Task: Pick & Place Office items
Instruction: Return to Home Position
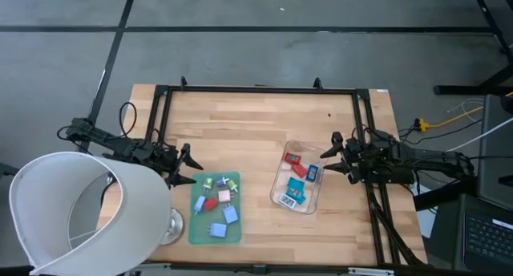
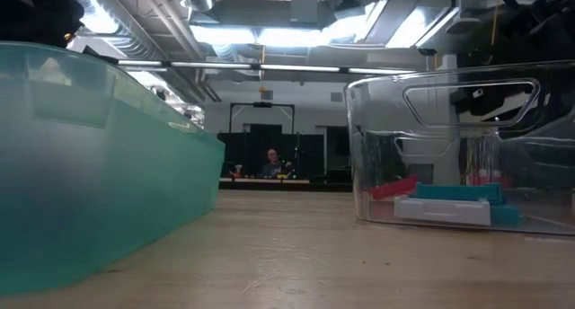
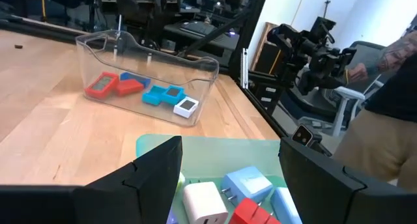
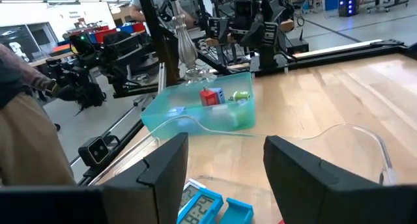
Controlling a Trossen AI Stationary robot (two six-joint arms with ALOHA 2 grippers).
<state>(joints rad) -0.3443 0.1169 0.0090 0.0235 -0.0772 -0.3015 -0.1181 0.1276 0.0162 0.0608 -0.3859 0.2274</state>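
Observation:
The office items are tiny blocky pieces. Several in blue, red, pink, white and light green [image 1: 216, 204] lie in a shallow green translucent container [image 1: 195, 220], also seen in the left wrist view [image 3: 228, 195]. Several red, blue and teal ones [image 1: 298, 176] lie in the clear plastic tray [image 1: 282, 197], shown close in the right wrist view [image 3: 140, 90]. My left gripper [image 1: 186, 165] is open, just left of the green container's far end, touching nothing. My right gripper [image 1: 333, 157] is open, just right of the clear tray, touching nothing.
A large white lampshade [image 1: 72, 212] and a glass lamp base [image 1: 170, 224] stand at the table's near left corner beside the green container. A dark frame [image 1: 256, 90] runs along the table's edges. A person [image 3: 384, 107] stands close beyond the table's near side.

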